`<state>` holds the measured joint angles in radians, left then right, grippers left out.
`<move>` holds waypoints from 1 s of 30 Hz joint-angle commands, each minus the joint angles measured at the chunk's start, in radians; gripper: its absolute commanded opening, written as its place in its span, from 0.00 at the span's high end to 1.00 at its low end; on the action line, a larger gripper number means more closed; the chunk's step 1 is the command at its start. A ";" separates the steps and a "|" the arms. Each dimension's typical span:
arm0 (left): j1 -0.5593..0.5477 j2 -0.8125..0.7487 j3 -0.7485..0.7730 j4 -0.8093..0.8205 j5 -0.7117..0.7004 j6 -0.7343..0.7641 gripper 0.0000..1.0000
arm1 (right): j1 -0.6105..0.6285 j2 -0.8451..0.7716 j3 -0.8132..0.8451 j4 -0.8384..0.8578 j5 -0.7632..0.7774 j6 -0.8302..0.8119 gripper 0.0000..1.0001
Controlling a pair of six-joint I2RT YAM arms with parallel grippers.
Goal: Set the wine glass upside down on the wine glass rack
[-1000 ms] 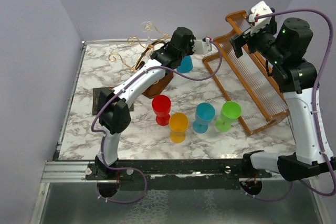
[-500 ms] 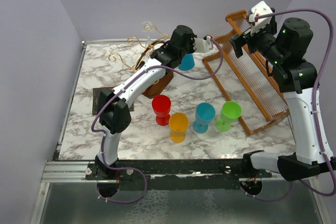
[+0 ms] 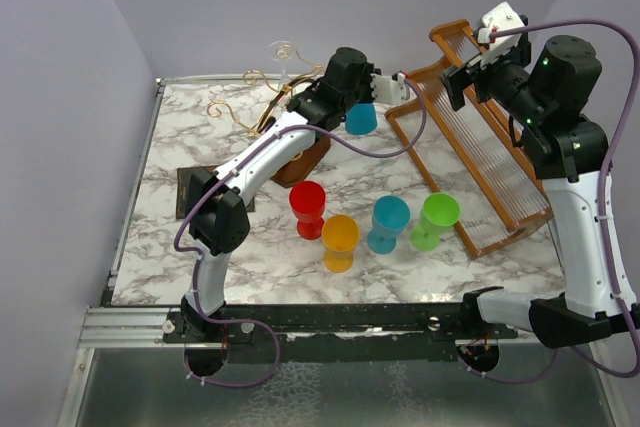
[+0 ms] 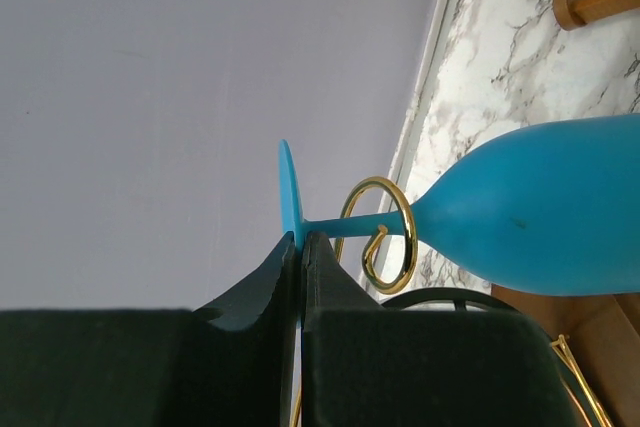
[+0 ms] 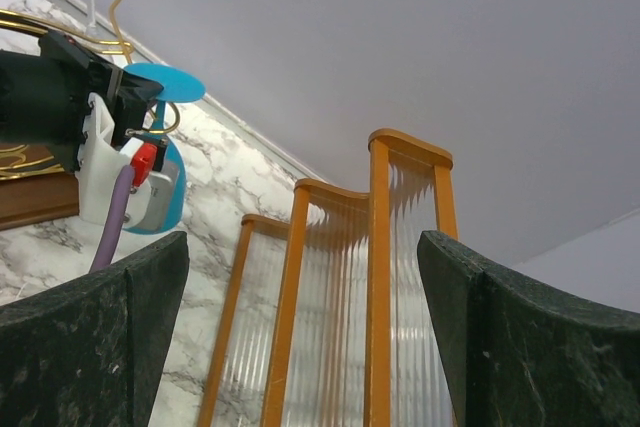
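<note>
Left of the middle in the top view stands the wine glass rack (image 3: 303,160). Just right of it, the left gripper (image 4: 301,247) is pinched tight on the round foot of the blue wine glass (image 4: 540,212). The bowl hangs down, and the stem seems to sit in a gold loop. At the upper right, the right gripper (image 3: 485,65) is spread wide, holding nothing, above the orange slatted rack (image 3: 490,162).
</note>
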<state>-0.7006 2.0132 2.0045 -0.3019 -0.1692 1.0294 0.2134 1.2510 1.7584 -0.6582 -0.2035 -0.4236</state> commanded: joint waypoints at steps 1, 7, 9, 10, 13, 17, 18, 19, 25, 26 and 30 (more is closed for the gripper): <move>-0.005 -0.012 0.013 0.025 0.068 0.019 1.00 | -0.013 -0.028 -0.010 0.003 -0.014 0.008 0.04; -0.005 -0.032 0.006 0.007 0.117 0.010 1.00 | -0.017 -0.032 -0.013 0.005 -0.013 0.007 0.04; -0.004 -0.041 0.006 -0.006 0.135 0.005 1.00 | -0.018 -0.032 -0.013 0.005 -0.014 0.007 0.04; -0.005 -0.044 0.007 -0.014 0.143 0.002 1.00 | -0.019 -0.031 -0.013 0.006 -0.015 0.008 0.04; -0.006 -0.054 0.007 -0.034 0.153 -0.004 1.00 | -0.020 -0.031 -0.014 0.006 -0.019 0.007 0.04; -0.005 -0.074 -0.008 -0.053 0.143 -0.009 1.00 | -0.022 -0.034 -0.017 0.008 -0.019 0.008 0.04; -0.005 -0.082 -0.012 -0.057 0.140 -0.012 1.00 | -0.023 -0.035 -0.019 0.008 -0.019 0.008 0.04; -0.005 -0.089 -0.015 -0.062 0.138 -0.014 1.00 | -0.023 -0.036 -0.021 0.009 -0.019 0.007 0.04; -0.006 -0.125 -0.046 -0.090 0.129 -0.020 1.00 | -0.026 -0.038 -0.025 0.011 -0.025 0.008 0.04; -0.005 -0.131 -0.054 -0.091 0.124 -0.019 1.00 | -0.026 -0.038 -0.025 0.011 -0.027 0.009 0.04; -0.005 -0.137 -0.074 -0.084 0.094 -0.005 1.00 | -0.032 -0.042 -0.025 0.009 -0.032 0.010 0.04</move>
<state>-0.7002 1.9270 1.9480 -0.3836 -0.0570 1.0233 0.1932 1.2354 1.7382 -0.6582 -0.2089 -0.4236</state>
